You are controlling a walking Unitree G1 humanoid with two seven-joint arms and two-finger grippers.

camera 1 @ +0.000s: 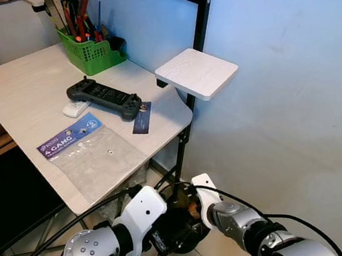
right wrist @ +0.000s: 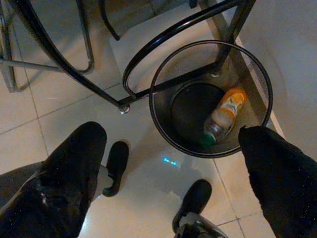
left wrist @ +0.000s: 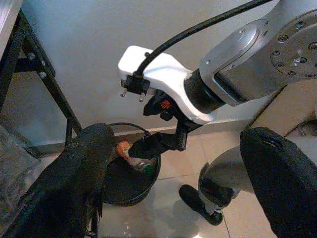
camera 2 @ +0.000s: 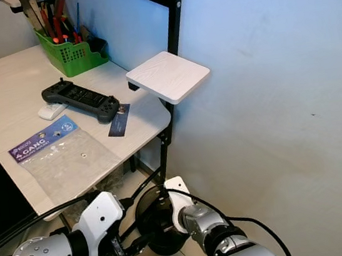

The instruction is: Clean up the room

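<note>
A plastic bottle [right wrist: 221, 119] with an orange label lies aslant on the bottom of the black wire bin [right wrist: 257, 74], directly below the right gripper [right wrist: 171, 163], whose fingers are spread and empty. The bottle's green cap end points toward that gripper. The left gripper [left wrist: 173, 183], also spread with nothing between its fingers, hangs farther off, beside the right arm. Black table legs [right wrist: 163, 82] cross the bin's rim; open tile floor [right wrist: 143, 198] lies nearer the robot.

One bottle [right wrist: 222, 118] in one wire bin [right wrist: 163, 74]; one controller [camera 1: 104, 97], one green basket [camera 1: 91, 55], one plastic bag [camera 1: 92, 152].
</note>
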